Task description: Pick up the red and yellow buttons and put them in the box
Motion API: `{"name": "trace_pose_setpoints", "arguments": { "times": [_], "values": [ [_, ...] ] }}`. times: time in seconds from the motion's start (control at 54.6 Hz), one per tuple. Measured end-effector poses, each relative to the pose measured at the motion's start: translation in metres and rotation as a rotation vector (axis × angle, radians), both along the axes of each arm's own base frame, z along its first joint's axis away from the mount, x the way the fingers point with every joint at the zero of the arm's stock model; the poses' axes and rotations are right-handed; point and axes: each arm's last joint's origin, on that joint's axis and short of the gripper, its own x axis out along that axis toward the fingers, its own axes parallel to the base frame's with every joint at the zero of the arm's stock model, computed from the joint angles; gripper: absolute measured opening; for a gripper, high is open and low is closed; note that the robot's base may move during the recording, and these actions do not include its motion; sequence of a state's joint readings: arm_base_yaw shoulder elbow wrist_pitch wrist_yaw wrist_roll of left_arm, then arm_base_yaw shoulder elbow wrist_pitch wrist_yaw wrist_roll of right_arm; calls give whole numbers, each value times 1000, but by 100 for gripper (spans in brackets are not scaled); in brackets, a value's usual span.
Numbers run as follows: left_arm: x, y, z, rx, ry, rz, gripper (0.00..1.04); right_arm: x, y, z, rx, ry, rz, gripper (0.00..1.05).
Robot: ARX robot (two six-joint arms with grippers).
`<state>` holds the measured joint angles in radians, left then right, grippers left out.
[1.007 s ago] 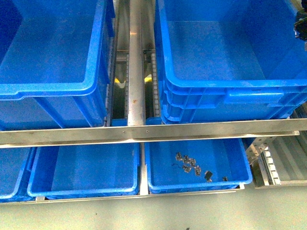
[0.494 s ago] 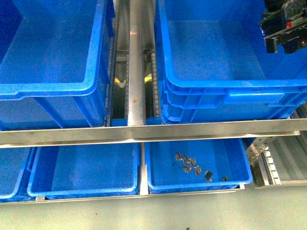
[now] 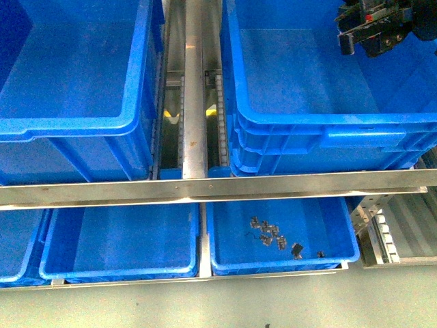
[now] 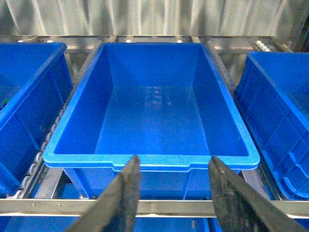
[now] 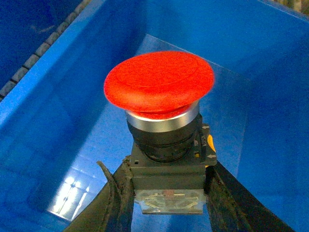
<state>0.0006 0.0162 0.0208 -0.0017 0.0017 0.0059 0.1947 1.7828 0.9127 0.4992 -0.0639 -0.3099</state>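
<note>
Over the right-hand box (image 3: 328,124), we saw our right gripper (image 5: 161,174) clamped on a red button (image 5: 159,84), pinching its black body, cap upward. Our left gripper (image 4: 171,193) hung spread, empty, facing another blue crate (image 4: 149,160).

Your right gripper (image 3: 365,37) sits high at the far right of the front view, with its dark wrist running off the upper right corner. In the right wrist view, its two fingers (image 5: 116,198) press in from either side against the square body of a red button (image 5: 159,84), gripping it firmly. Your left gripper (image 4: 174,164) does not show in the front view. Its own wrist view shows both dark fingers (image 4: 123,193) spread wide apart, tips reaching forward.
</note>
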Motion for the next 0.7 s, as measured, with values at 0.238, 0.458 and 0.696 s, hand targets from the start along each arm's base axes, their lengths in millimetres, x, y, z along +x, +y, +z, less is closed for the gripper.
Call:
{"name": "trace_pose_setpoints", "arguments": {
  "times": [0.238,0.458,0.696],
  "values": [
    [0,0,0,-4,-2,2,18,50,5,-16,-13,58,9,33],
    [0,0,0,-4,-2,2,52,104,5,-37,-49,129,11,33],
    [0,0,0,-4,-2,2,95,178,-4,-62,-92,195,-44,33]
  ]
}}
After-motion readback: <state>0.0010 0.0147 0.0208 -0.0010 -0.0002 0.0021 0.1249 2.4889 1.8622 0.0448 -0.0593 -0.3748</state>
